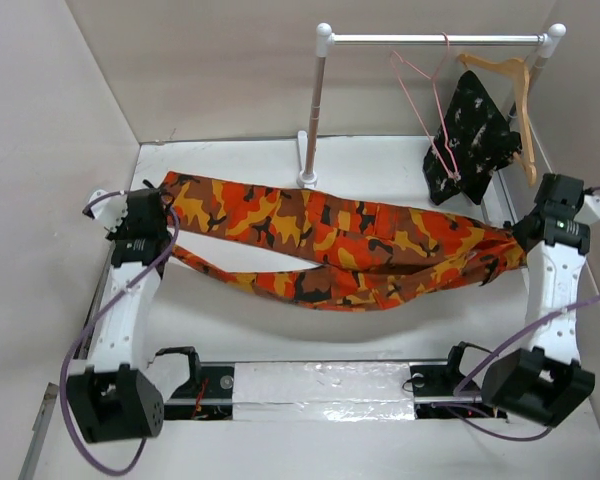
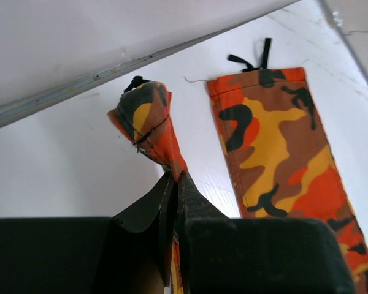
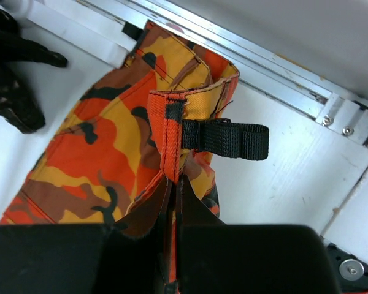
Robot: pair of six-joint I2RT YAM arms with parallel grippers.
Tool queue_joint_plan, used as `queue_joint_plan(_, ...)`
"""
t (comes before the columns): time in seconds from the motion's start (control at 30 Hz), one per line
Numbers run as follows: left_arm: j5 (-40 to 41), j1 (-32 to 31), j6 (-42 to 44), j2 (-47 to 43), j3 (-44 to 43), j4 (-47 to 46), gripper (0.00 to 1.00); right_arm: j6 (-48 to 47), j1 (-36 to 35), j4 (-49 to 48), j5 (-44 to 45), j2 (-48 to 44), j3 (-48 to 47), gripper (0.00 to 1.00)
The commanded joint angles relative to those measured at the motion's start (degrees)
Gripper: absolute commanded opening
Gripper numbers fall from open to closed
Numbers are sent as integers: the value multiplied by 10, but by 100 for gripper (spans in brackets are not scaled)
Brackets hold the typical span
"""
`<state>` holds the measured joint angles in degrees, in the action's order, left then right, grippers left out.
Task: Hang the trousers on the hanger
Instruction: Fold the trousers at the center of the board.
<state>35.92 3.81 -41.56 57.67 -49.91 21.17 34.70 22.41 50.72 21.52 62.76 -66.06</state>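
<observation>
Left gripper, right gripper each tight on the trousers; white table, beige walls.

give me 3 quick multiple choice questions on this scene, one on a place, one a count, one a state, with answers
1. Where is the pink wire hanger?
A) hooked on the rail
B) inside a box
C) on the floor

2. How many hangers are on the rail?
A) one
B) two
C) three

3. What state are the trousers in?
A) folded in a pile
B) draped over a hanger
C) stretched between both grippers

Answers:
1 A, its hook sits over the rail.
2 B, the pink one and the wooden hanger.
3 C, the left gripper and the right gripper are each shut on one end.
</observation>
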Motion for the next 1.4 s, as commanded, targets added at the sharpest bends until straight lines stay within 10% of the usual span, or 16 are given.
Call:
queue_joint_plan(0.0,66,5,-20,41,-69,-2,0,-5,-4,-43,19,41,-63,0)
queue_joint_plan(0.87,141,5,43,404,-358,35,0,-12,6,-137,-29,256,-205,0)
queue_joint_plan(1.37,171,5,52,188,-171,56,0,29,6,-186,-53,283,-164,0)
